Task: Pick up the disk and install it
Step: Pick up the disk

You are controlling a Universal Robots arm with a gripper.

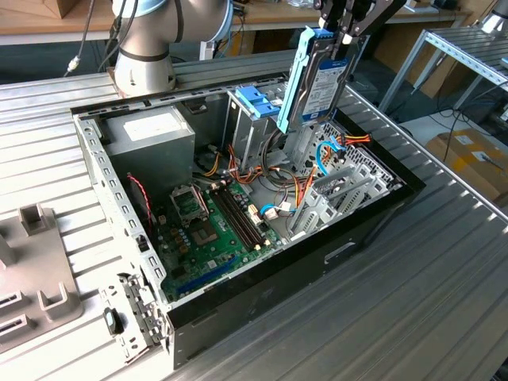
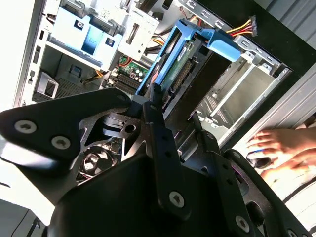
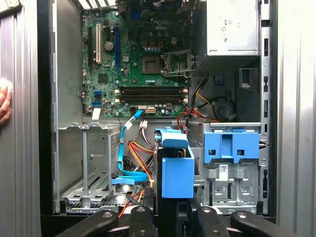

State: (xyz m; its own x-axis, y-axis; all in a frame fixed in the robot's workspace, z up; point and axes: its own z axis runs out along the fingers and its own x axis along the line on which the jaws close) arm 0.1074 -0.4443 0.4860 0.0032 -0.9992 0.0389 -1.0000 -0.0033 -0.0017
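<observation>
— Gripper (image 1: 341,33) state?
— Closed on the disk (image 1: 324,83); black fingers (image 2: 154,106) clamp its upper end, one on each flat side.
— Where is the disk?
— In the air over the open case (image 1: 238,305); on edge, nearly upright, leaning a little; white label with a blue band turned to the exterior view's right; a blue carrier (image 1: 295,75) wraps its edge. I cannot tell whether its lower end touches anything.
— Big things first, then.
— Table (image 1: 444,262): ribbed metal, bearing the case; the arm (image 1: 147,44) stands on it behind the case. The case lies on its side, lid off, black walls, insides up.
— Inside it?
— PSU (image 1: 151,135), a grey box with a white sticker, in the far corner near the arm; green board (image 1: 206,230) on the floor beside it; cage (image 1: 258,103) with a blue top just beside the disk; bay (image 3: 84,163), bare metal, on the disk's other side. In the first wrist view the carrier (image 3: 177,170) sits between cage and bay.
— Smaller?
— Cables (image 3: 140,148), orange, red, yellow and blue, loose near the bay.
— Anyone about?
— A person's hand (image 2: 281,148) just outside the case wall.
</observation>
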